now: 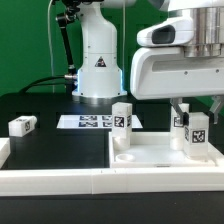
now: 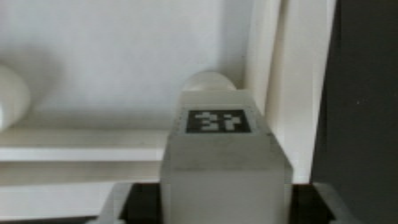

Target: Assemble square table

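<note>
The white square tabletop [image 1: 150, 155] lies underside up at the exterior view's right, its rim [image 2: 285, 80] showing in the wrist view. One white leg [image 1: 197, 135] with a black-and-white tag stands upright on the tabletop near its right corner. My gripper [image 1: 196, 112] comes down over it from above. In the wrist view this leg [image 2: 222, 140] fills the gap between the dark fingers [image 2: 143, 205], which press against both of its sides, so my gripper [image 2: 222, 205] is shut on it. A second leg [image 1: 122, 116] stands upright at the tabletop's far left corner.
A third leg [image 1: 22, 125] lies on the black table at the exterior view's left. The marker board [image 1: 88, 122] lies flat in front of the robot base [image 1: 98, 60]. The long white border wall [image 1: 60, 180] runs along the front.
</note>
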`<state>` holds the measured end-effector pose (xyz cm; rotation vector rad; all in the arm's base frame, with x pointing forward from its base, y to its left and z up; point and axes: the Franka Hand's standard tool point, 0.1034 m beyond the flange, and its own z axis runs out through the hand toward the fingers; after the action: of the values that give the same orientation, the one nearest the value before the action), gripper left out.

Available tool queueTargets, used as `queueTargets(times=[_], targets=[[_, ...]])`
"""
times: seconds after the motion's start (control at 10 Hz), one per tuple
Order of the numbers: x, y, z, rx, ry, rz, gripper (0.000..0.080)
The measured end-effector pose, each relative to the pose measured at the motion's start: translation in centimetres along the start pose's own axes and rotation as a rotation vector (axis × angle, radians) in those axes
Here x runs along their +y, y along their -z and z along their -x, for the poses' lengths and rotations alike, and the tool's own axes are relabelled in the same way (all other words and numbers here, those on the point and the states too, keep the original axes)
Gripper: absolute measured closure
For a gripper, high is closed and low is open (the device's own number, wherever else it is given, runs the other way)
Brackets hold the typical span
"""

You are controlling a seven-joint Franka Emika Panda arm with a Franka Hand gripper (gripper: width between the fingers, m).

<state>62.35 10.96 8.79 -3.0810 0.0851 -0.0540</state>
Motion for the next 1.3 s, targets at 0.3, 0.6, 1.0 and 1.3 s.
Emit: queueTargets(times=[0.3, 0.6, 1.0, 1.3], targets=[[0.02, -0.05, 0.07, 0.0, -0.264, -0.001, 0.0509], [-0.13, -0.12, 0.2, -0.008, -0.587, -0.009, 0.0508], [-0.16, -0.18, 0.23, -0.011, -0.886, -0.007, 0.0508], [-0.39, -0.22, 0.29, -0.013, -1.085, -0.006, 0.0508]])
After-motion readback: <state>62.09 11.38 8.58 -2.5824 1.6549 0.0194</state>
